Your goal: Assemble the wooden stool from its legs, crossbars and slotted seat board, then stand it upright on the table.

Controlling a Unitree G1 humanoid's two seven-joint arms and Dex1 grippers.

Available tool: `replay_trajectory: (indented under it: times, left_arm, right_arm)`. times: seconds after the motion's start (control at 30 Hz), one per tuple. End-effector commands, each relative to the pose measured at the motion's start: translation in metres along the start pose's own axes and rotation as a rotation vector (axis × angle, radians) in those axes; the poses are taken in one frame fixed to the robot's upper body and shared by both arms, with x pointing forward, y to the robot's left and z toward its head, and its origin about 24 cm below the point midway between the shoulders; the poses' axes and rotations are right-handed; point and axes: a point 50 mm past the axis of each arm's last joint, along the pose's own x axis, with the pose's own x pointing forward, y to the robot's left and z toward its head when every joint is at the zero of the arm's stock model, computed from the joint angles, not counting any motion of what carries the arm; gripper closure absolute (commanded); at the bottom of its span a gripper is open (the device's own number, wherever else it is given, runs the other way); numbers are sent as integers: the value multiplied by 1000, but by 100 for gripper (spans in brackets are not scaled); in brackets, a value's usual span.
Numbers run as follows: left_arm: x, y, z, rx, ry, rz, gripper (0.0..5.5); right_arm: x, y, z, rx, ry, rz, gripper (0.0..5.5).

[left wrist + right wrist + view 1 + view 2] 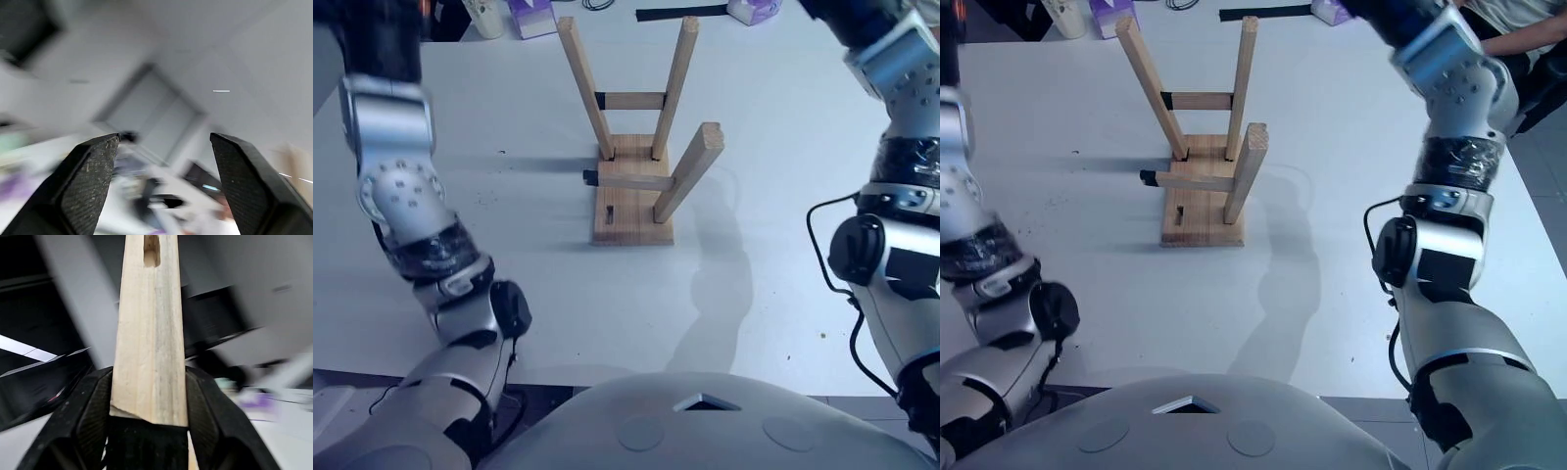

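Note:
The slotted seat board (631, 211) lies flat on the white table (509, 284) with three wooden legs (689, 171) standing up from it. One crossbar (631, 100) joins the two far legs. A second crossbar (631, 180) runs from the near right leg and ends in a black tip at the left. In the right wrist view my right gripper (149, 401) is shut on a fourth wooden leg (150, 328) with a slot near its end, held up off the table. My left gripper (164, 191) is open, raised, with nothing between its fingers (90, 186).
Small boxes and a black strip (680, 13) lie along the table's far edge. A cable (832, 284) hangs beside my right arm. A person's sleeve (1518, 39) shows at the far right. The near half of the table is bare.

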Motion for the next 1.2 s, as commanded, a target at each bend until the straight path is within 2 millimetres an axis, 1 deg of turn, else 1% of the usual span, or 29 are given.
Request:
replay_trajectory:
  times: [0.03, 0.1, 0.13, 0.23, 0.43, 0.53, 0.67, 0.8, 0.93, 1.07, 1.1, 1.17, 1.2]
  left_arm:
    - [11, -57, -16, -108, 153, -309, 208]
    - [4, -68, -18, -121, 229, -396, 208]
    - [0, -71, -17, -122, 252, -415, 208]
    - [-11, -74, -16, -138, 332, -477, 208]
    - [-25, -87, -19, -218, 442, -656, 208]
    - [-29, -88, -19, -226, 471, -675, 208]
    - [-32, -89, -17, -223, 488, -702, 208]
    - [-34, -90, -13, -211, 485, -730, 208]
    - [-35, -89, -11, -201, 486, -738, 208]
    - [-35, -89, -13, -195, 484, -735, 208]
    - [-35, -89, -15, -190, 486, -729, 226]
    - [-35, -89, -17, -186, 489, -724, 226]
    - [-35, -90, -19, -184, 491, -724, 252]
  right_arm:
    - [-2, 44, 30, -65, 163, 230, 343]
    - [-9, 50, 43, -77, 236, 262, 343]
    - [-10, 51, 47, -82, 253, 272, 343]
    - [-13, 55, 50, -114, 329, 333, 343]
    - [-19, 59, 42, -162, 470, 407, 343]
    - [-23, 56, 39, -195, 512, 415, 343]
    - [-33, 55, 34, -182, 539, 438, 343]
    - [-43, 51, 21, -191, 608, 431, 343]
    - [-47, 49, 13, -192, 632, 428, 343]
    - [-46, 49, 12, -164, 602, 439, 343]
    - [-45, 49, 12, -162, 598, 440, 343]
    - [-45, 49, 11, -155, 591, 442, 343]
    - [-44, 49, 11, -150, 586, 443, 343]
